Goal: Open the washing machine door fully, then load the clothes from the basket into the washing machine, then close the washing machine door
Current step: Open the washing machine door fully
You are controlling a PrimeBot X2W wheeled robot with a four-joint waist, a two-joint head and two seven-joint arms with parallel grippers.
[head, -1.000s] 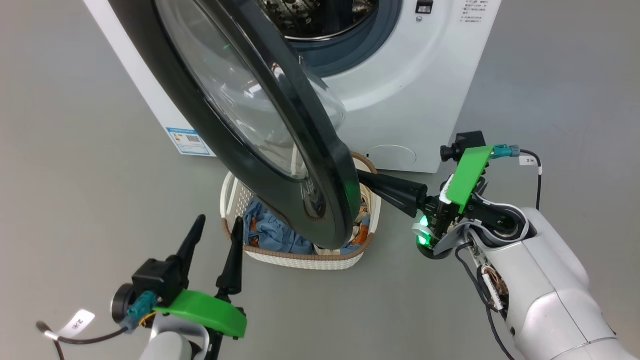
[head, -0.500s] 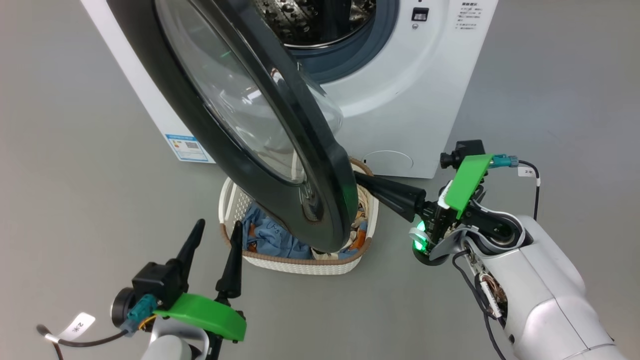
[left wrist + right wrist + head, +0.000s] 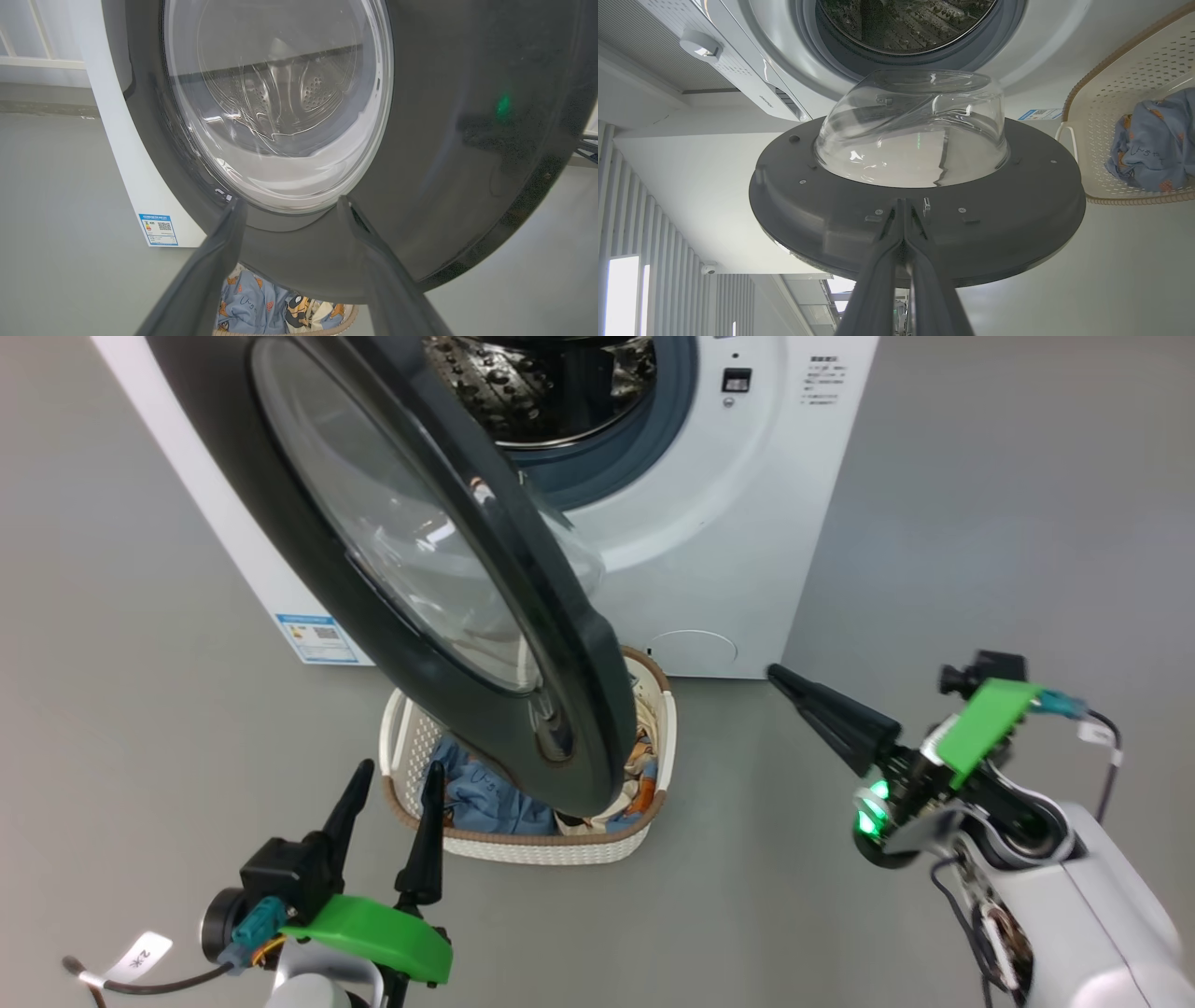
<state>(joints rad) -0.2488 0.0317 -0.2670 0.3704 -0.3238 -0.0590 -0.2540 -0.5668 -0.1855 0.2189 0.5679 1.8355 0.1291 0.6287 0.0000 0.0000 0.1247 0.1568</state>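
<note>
Clothes (image 3: 485,803) sit in the basket (image 3: 523,847) beneath the washing machine door (image 3: 579,691)

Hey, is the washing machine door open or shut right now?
Open: the washing machine door stands swung out over the basket, baring the drum.

Open door (image 3: 420,569) over laundry basket (image 3: 523,847)

We log, lower left: left gripper (image 3: 400,768), long black tapered fingers (image 3: 347,807), green bracket (image 3: 372,933), teal plug (image 3: 263,911), black cable (image 3: 187,973) with white tag (image 3: 140,954) | lower right: right gripper (image 3: 777,674), matching black fingers, second green bracket (image 3: 985,728), glowing green light (image 3: 873,807), smooth silver-grey forearm (image 3: 1092,905).
</note>
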